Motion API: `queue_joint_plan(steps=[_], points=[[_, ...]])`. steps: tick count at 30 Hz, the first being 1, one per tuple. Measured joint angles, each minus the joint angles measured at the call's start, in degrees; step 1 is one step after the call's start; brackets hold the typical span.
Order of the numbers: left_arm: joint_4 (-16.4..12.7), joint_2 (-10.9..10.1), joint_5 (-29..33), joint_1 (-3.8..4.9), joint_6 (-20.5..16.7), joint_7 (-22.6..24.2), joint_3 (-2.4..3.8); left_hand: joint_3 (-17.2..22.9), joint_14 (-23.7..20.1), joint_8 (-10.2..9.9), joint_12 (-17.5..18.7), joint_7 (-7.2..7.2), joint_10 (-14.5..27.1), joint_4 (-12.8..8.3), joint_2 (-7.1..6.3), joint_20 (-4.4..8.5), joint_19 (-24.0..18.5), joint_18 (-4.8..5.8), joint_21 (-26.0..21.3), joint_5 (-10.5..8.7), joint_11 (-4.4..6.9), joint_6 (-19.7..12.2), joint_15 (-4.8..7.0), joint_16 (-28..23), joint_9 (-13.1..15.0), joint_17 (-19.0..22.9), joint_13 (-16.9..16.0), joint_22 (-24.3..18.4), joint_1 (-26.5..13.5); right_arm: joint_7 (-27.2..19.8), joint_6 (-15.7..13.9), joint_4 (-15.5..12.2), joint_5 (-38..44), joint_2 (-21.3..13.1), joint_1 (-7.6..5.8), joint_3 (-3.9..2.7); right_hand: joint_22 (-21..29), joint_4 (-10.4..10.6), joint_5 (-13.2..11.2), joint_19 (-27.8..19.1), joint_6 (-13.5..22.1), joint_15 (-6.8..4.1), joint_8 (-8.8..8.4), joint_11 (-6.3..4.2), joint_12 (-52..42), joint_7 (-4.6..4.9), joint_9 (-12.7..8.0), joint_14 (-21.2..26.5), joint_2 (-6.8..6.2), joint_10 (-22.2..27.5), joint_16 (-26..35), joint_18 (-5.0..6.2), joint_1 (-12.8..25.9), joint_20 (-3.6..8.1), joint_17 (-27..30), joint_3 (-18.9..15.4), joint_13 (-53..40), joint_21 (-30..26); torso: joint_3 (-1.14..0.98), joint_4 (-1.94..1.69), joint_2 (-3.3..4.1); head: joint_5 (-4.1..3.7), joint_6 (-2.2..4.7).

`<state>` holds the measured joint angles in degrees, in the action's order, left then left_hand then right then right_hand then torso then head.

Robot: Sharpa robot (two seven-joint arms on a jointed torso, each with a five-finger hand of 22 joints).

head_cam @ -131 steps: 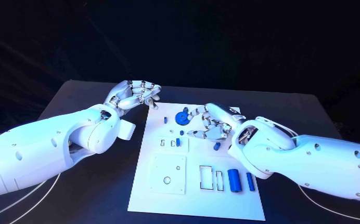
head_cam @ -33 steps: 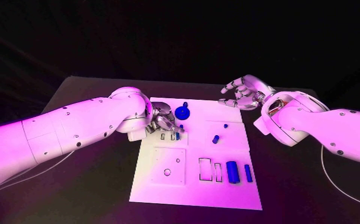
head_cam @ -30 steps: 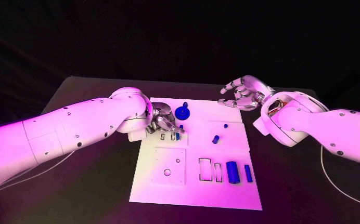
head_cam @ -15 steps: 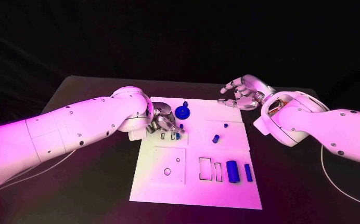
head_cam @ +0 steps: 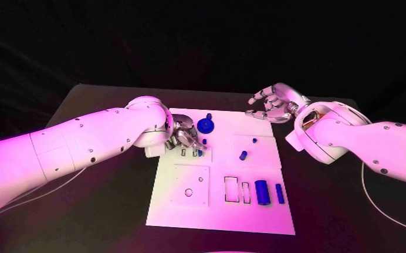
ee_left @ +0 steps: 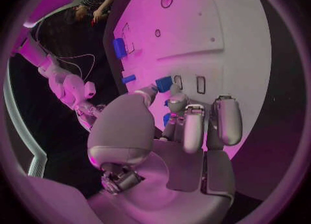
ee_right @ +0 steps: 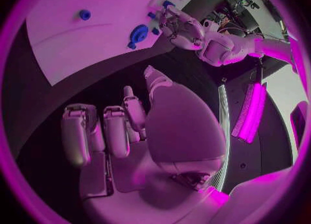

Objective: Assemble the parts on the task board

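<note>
The white task board [head_cam: 254,212] lies mid-table. My left hand [head_cam: 183,137] is low over the board's far left part, beside two small empty slots [head_cam: 189,153]. Its thumb and a finger close around a small blue peg [head_cam: 203,142], seen between the fingers in the left wrist view [ee_left: 167,117]. Another small blue piece [ee_left: 164,83] sits by the slots. A blue gear [head_cam: 206,127] stands just beyond the hand. My right hand [head_cam: 272,105] hovers off the board's far right corner, fingers spread, holding nothing.
Two small blue pegs [head_cam: 253,142] [head_cam: 243,155] stand mid-board. A blue cylinder [head_cam: 261,192] and a thin blue bar [head_cam: 279,193] lie near the front right, next to two empty rectangular slots [head_cam: 231,189]. A square inset with holes [head_cam: 191,181] is at front left.
Since 4.4 s ago my left hand came down from the far left corner onto the board, and my right hand left mid-board for the far right corner. Over the last second both barely moved.
</note>
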<state>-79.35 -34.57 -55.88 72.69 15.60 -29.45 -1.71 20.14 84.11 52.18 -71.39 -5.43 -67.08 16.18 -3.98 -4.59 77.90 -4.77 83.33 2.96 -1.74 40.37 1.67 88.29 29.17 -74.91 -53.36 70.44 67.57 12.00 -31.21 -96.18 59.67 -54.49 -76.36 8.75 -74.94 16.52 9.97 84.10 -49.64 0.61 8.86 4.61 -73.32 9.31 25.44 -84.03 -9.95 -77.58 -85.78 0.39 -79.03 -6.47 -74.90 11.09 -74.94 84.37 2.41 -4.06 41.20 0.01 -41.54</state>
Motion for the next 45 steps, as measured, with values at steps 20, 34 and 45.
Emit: queue_joint_plan(steps=[20, 34, 45], points=[[0.0, -0.6, 2.0, 0.07, 0.4, 0.2, 0.04, 10.4, -0.2, -1.0, 2.1, 0.22, 0.1, 0.9, -0.77, 0.63, -0.2, -0.01, -0.2, -0.24, 0.72, 0.2, 0.57, -0.2, 0.1, 0.0, 1.6, -0.3, 5.6, -0.2, -0.1, 0.9, 0.0, 0.1, 0.01, 0.01, 0.0, 0.0, 0.0, 0.0, 0.0, 0.00, 0.00, 0.00, 0.0, 0.00, 0.0, 0.0, 0.00, 0.0, 0.0, 0.00, 0.0, 0.00, 0.0, 0.0, 0.0, 0.0, -0.07, -0.08, -0.09, 0.07, -0.03], [-1.4, -3.3, 7.8, 0.01, -0.8, 0.2, 0.24, 18.8, -0.2, -0.9, 2.8, 0.40, -1.3, -1.6, -3.36, 0.84, 0.0, -0.01, -0.2, 0.62, 1.00, -0.2, 0.57, -0.4, 0.1, 0.0, 0.8, 0.9, 3.2, -0.5, -0.3, 1.3, 0.0, 0.1, 0.02, 0.00, 0.0, 0.0, 0.0, 0.0, 0.0, 0.00, 0.00, 0.00, 0.0, 0.00, 0.0, 0.0, 0.00, 0.0, 0.0, 0.00, 0.0, 0.00, 0.0, 0.0, 0.0, 0.0, -0.04, -0.09, -0.05, 0.32, 0.19], [-2.4, -4.7, 10.0, -0.02, -3.7, 0.5, 0.26, 22.3, -0.1, -0.9, 2.3, -0.03, -2.7, -4.6, -4.73, 1.12, 0.7, 0.00, 0.0, 3.10, 1.19, 0.2, 0.91, -0.5, 0.1, 0.0, -0.4, 2.0, 1.8, -0.7, -0.4, 1.3, -0.1, 0.1, 0.04, 0.00, 0.0, 0.0, 0.0, 0.0, 0.0, 0.00, 0.00, 0.00, 0.0, 0.00, 0.0, 0.0, 0.00, 0.0, 0.0, 0.00, 0.0, 0.00, 0.0, 0.0, 0.0, 0.0, -0.08, -0.08, -0.04, 0.77, 0.23]])
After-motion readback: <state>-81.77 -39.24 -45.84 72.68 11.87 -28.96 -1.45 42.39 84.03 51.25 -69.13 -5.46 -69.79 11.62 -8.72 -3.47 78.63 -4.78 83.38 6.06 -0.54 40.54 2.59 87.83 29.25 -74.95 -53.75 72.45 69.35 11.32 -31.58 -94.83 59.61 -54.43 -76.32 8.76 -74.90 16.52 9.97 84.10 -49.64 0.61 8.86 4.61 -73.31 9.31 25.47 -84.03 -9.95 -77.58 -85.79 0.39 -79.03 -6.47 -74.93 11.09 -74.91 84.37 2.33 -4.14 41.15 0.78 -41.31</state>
